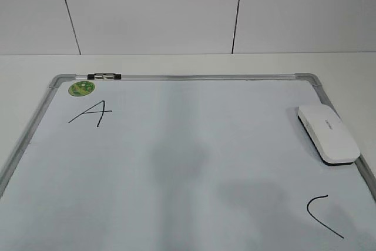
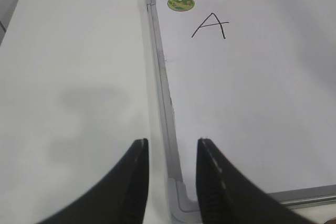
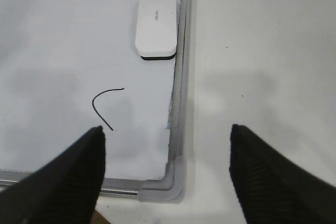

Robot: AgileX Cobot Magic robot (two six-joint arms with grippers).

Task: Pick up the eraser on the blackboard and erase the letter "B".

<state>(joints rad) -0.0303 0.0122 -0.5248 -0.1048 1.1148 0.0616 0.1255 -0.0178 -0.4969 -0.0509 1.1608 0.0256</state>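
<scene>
The blackboard (image 1: 205,77) is a white board with a grey frame lying flat on the table. The white eraser (image 1: 328,133) lies on it by the right edge, untouched. No letter "B" shows in any view; the board's middle is bare. Neither gripper shows in the exterior view. In the left wrist view my left gripper (image 2: 171,145) is open and empty above the board's near left corner (image 2: 181,203). In the right wrist view my right gripper (image 3: 167,129) is wide open and empty above the near right corner (image 3: 168,184), with the eraser (image 3: 156,32) well ahead of it.
A black "A" (image 1: 91,113) and a round green sticker (image 1: 81,89) sit at the board's far left. A black "C" curve (image 1: 323,216) is near the front right. A small clip (image 1: 104,76) sits on the top frame. White table surrounds the board.
</scene>
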